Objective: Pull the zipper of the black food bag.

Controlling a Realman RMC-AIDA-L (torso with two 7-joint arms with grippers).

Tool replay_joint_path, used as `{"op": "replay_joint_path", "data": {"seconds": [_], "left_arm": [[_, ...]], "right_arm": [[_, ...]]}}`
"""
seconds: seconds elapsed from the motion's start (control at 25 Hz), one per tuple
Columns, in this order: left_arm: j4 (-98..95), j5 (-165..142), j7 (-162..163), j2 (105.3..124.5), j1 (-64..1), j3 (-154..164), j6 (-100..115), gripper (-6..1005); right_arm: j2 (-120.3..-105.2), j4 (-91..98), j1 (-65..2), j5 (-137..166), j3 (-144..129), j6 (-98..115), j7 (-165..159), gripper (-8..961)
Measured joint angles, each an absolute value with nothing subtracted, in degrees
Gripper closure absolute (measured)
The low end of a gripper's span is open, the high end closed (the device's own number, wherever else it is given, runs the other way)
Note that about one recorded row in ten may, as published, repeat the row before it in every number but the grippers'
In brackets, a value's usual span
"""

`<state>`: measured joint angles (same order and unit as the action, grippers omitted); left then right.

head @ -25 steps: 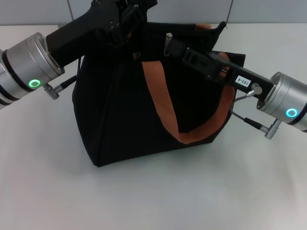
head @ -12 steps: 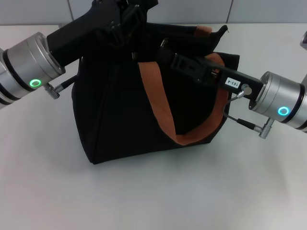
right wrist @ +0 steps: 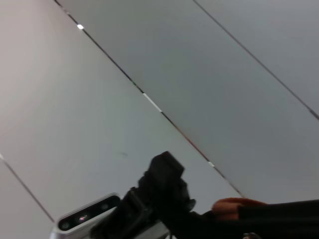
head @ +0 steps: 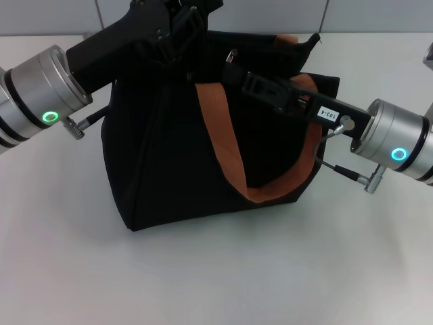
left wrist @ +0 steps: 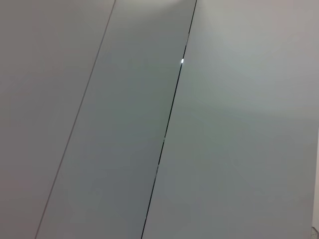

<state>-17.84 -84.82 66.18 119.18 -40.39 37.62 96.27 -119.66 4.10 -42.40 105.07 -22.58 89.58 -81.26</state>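
Note:
The black food bag (head: 169, 162) stands in the middle of the white table in the head view, with an orange-brown strap (head: 220, 142) hanging down its front. My left gripper (head: 188, 28) is at the bag's top left corner, shut on the fabric there. My right gripper (head: 235, 66) reaches in from the right along the bag's top edge and is part open at the silver zipper pull tab (head: 231, 56). The right wrist view shows the bag's edge (right wrist: 284, 214), a bit of orange strap (right wrist: 232, 206) and the left gripper's body (right wrist: 159, 194). The left wrist view shows only wall panels.
The white table (head: 216, 271) is bare in front of the bag and at both sides. A grey panelled wall (head: 270, 13) runs behind the table.
My right gripper has moved left along the bag's top, and the silver tab has moved left with it. The bag's right side has shifted slightly left. The left arm has not moved.

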Motion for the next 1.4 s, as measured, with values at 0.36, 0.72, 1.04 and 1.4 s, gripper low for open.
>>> {"op": "replay_joint_path", "data": {"seconds": [0.36,0.72,1.04,1.4], "left_arm": [[-17.84,-84.82,66.18,119.18,-40.43,37.62,96.08,972],[-17.84,-84.82,66.14,119.18,-40.45,37.62,96.05,972],[-17.84,-84.83,66.10,119.18,-40.45,37.62,96.04,972],[-17.84,-84.81,66.09,119.18,-40.43,37.62,96.04,971]], "right_arm": [[-119.64,4.24,-43.48,105.06,-22.89,90.72,-81.33,701],[-119.57,4.03,-43.83,105.39,-23.19,90.18,-81.66,701],[-119.59,3.90,-44.12,105.50,-23.20,88.89,-82.16,700],[-119.51,4.20,-43.95,105.93,-23.30,90.78,-82.52,667]]}}
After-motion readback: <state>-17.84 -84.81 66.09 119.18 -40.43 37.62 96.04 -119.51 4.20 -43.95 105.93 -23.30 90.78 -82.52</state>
